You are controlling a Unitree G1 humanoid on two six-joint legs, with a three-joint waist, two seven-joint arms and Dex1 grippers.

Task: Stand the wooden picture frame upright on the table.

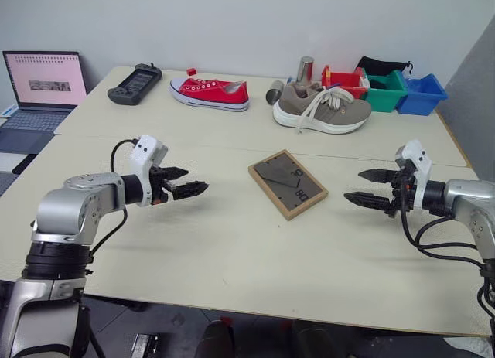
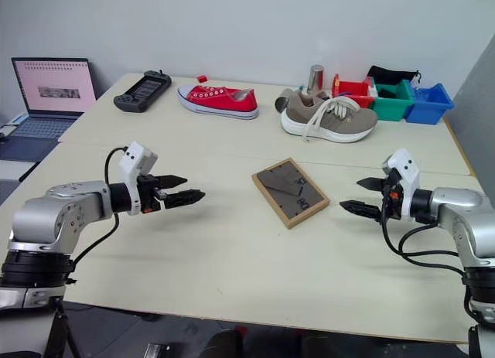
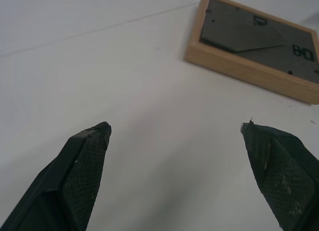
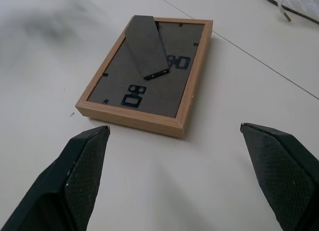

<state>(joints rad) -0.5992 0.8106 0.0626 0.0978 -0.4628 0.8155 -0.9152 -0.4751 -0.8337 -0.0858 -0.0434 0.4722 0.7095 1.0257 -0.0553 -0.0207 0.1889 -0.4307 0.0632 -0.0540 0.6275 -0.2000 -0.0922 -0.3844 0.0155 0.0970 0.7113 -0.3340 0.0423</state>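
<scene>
Two grippers we are holding spread wide and empty above the table (image 1: 232,250), left gripper (image 1: 182,182) and right gripper (image 1: 365,186) flanking the wooden picture frame (image 1: 287,183), which is lying flat, back panel up, apart from both, near the table's seam.

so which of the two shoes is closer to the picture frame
The grey-tan sneaker with white laces, sitting just past the table seam from the wooden picture frame. The red canvas sneaker lies farther back and to the left.
</scene>
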